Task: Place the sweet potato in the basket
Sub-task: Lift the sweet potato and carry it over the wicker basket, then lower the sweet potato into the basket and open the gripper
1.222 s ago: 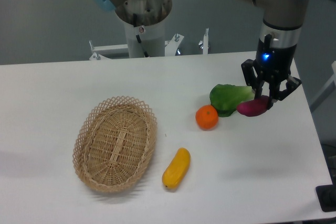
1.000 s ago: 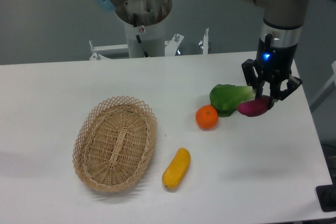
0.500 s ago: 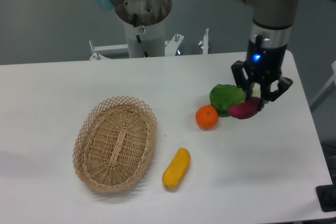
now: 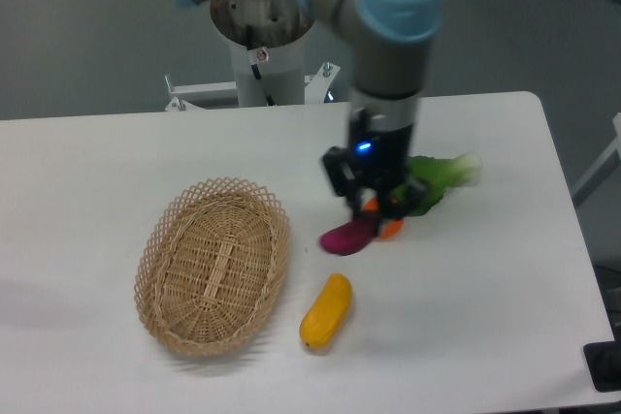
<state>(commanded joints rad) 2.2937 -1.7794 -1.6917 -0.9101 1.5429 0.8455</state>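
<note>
My gripper (image 4: 370, 212) is shut on the sweet potato (image 4: 346, 237), a magenta-purple tuber that sticks out to its lower left and hangs above the table. The wicker basket (image 4: 212, 264) lies to the left on the white table, and nothing shows inside it. The sweet potato is a short way right of the basket's right rim. The arm stands in front of the orange fruit and hides most of it.
A yellow-orange oblong vegetable (image 4: 326, 310) lies on the table just right of the basket, below the gripper. A green leafy vegetable (image 4: 436, 182) lies right of the gripper. A sliver of the orange fruit (image 4: 390, 229) shows by the fingers. The robot base (image 4: 260, 41) is at the back.
The gripper has carried the sweet potato leftward from the table's right side, past the green vegetable, to above the orange fruit near the basket.
</note>
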